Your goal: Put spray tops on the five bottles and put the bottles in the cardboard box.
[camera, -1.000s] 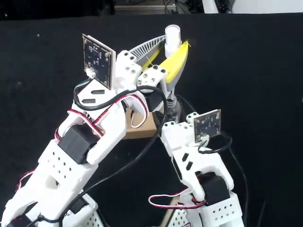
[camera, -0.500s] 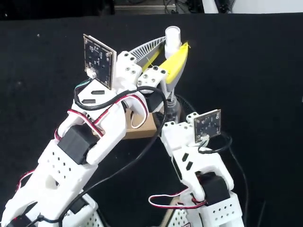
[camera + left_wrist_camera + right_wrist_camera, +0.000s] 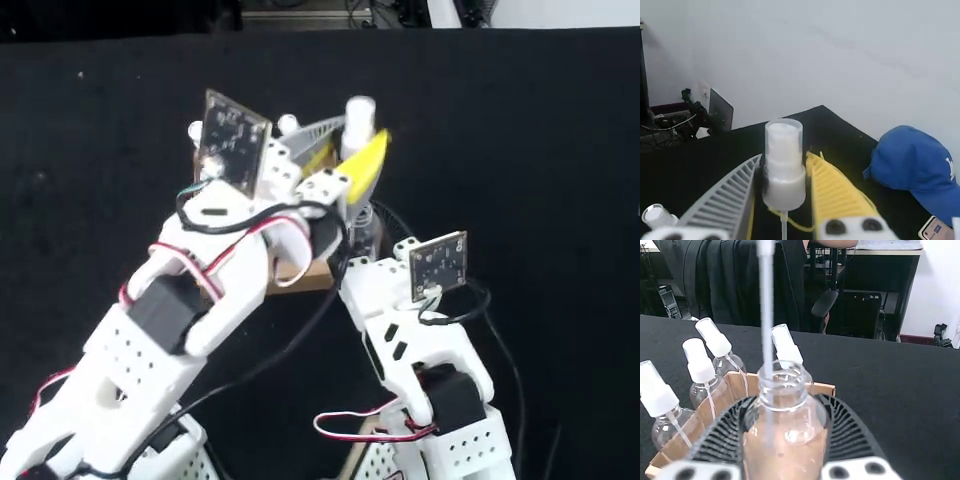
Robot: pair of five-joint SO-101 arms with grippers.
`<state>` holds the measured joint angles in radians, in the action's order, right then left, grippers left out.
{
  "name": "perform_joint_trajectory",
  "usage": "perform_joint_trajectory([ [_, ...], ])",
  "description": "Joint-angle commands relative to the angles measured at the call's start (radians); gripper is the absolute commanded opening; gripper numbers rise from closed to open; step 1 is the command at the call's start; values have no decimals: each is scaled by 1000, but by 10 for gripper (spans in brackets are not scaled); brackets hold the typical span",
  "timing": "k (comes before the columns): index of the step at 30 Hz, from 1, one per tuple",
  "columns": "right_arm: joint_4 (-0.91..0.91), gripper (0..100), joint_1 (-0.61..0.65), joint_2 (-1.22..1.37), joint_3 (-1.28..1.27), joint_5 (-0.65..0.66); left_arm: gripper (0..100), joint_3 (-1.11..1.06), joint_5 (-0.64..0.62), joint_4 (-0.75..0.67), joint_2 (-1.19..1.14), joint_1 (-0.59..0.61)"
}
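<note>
Four clear plastic bottles [image 3: 730, 364] with white spray tops are standing in the brown cardboard box [image 3: 735, 387] on the black tabletop [image 3: 540, 150]. Just beside it, the right arm's jaws are clamping a fifth clear bottle [image 3: 785, 440] upright. The left arm's jaws are gripping a white spray top [image 3: 784, 170] above it, its thin dip tube [image 3: 766, 300] reaching into the open neck.

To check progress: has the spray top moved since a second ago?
Yes. The spray top in the left gripper came down toward the unmoved bottle.

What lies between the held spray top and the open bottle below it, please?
The spray top's thin dip tube, reaching into the bottle's open neck, in the right wrist view.
</note>
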<state>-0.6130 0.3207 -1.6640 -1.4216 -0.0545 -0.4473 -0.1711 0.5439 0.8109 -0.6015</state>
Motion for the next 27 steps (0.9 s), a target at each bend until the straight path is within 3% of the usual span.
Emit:
perform_joint_trajectory([
  [1, 8, 11, 5, -24, 7, 9, 176, -5, 3, 40, 109, -5],
  [5, 8, 11, 5, -24, 7, 9, 317, 5, 2, 166, 138, -5],
  [9, 8, 11, 5, -24, 7, 9, 320, 12, 2, 242, 144, -5],
  [16, 25, 11, 8, -24, 8, 3, 320, 202, 0, 433, 222, 142],
  [20, 112, 11, 9, -13, 7, 3, 320, 272, 6, 640, 298, 344],
  [23, 186, 11, 32, -12, 15, 8, 320, 228, 8, 752, 338, 585],
  [27, 316, 11, 81, 56, 8, 9, 320, 54, 6, 723, 370, 858],
])
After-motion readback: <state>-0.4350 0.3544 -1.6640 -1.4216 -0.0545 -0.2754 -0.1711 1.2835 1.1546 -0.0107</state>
